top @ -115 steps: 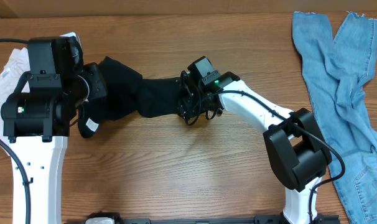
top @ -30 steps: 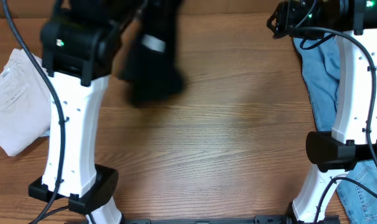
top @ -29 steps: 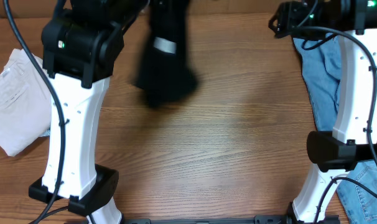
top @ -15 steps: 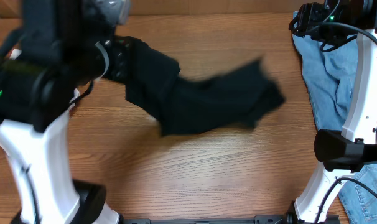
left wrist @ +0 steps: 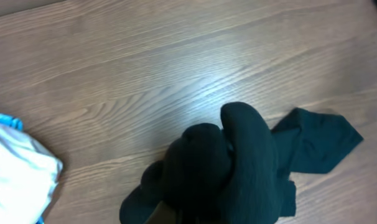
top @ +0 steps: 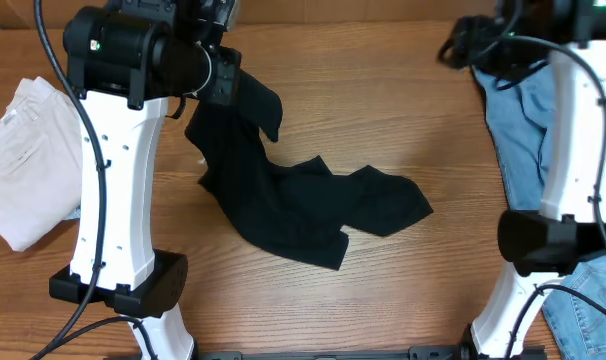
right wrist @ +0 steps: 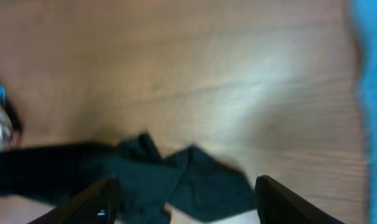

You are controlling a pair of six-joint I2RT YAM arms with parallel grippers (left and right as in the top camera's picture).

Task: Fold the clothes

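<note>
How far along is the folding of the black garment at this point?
Done: nothing yet; the black garment lies crumpled on the table, with no neat fold. In hand: the left gripper is shut on one end, lifted above the wood; the right gripper hangs open and empty near the jeans. Left: spread it flat, then make every fold.

The black garment (top: 293,205) is soft, matt cloth on a smooth wood-grain table (top: 403,300). The jeans (top: 513,140) are pale denim; the arm shells (top: 118,200) are glossy white plastic.
</note>
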